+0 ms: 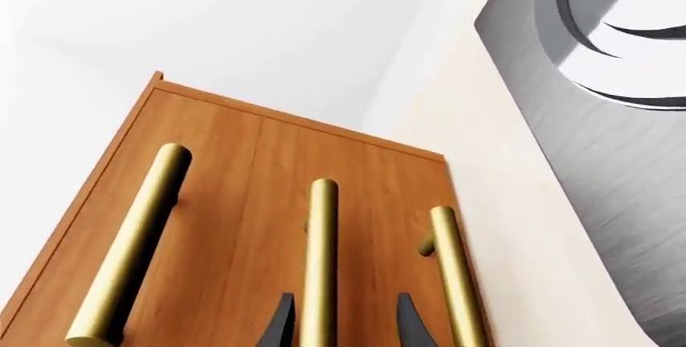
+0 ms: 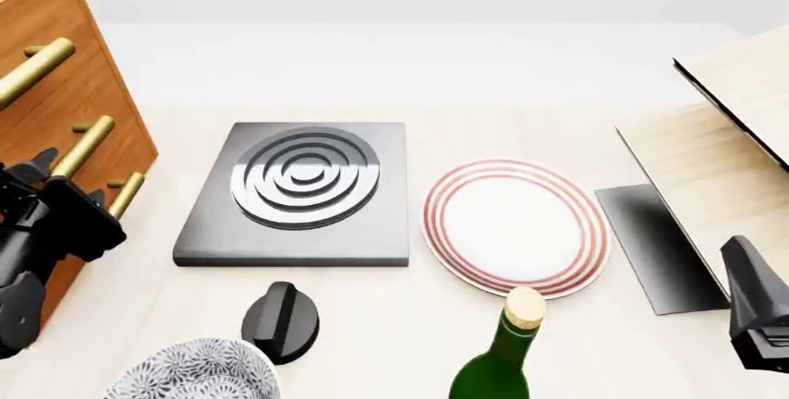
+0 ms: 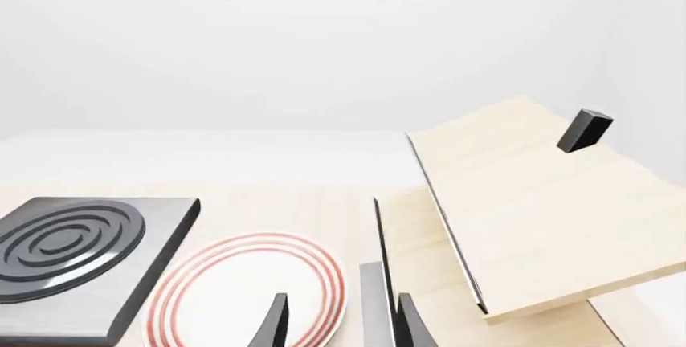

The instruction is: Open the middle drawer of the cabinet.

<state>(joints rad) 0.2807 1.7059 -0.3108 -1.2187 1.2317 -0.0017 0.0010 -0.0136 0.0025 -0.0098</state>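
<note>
The orange-brown cabinet [image 2: 105,103] stands at the table's left edge, and it also fills the left wrist view [image 1: 214,146]. It carries three brass bar handles. The middle drawer [image 1: 287,166] looks closed, with its front flush with the others. Its handle [image 1: 318,242] runs between the two dark fingers of my left gripper [image 1: 345,324], which is open and straddles the bar. In the front view the left gripper [image 2: 62,182] sits at the middle handle [image 2: 84,145]. My right gripper [image 3: 343,327] is open and empty, low at the front right [image 2: 749,288].
A grey hob slab with concentric rings [image 2: 296,187] lies mid-table, with a red-rimmed plate [image 2: 515,223] to its right. A green bottle [image 2: 500,362], a black knob [image 2: 281,320] and a patterned bowl [image 2: 191,371] stand at the front. Pale slanted boards [image 2: 740,131] rise at the right.
</note>
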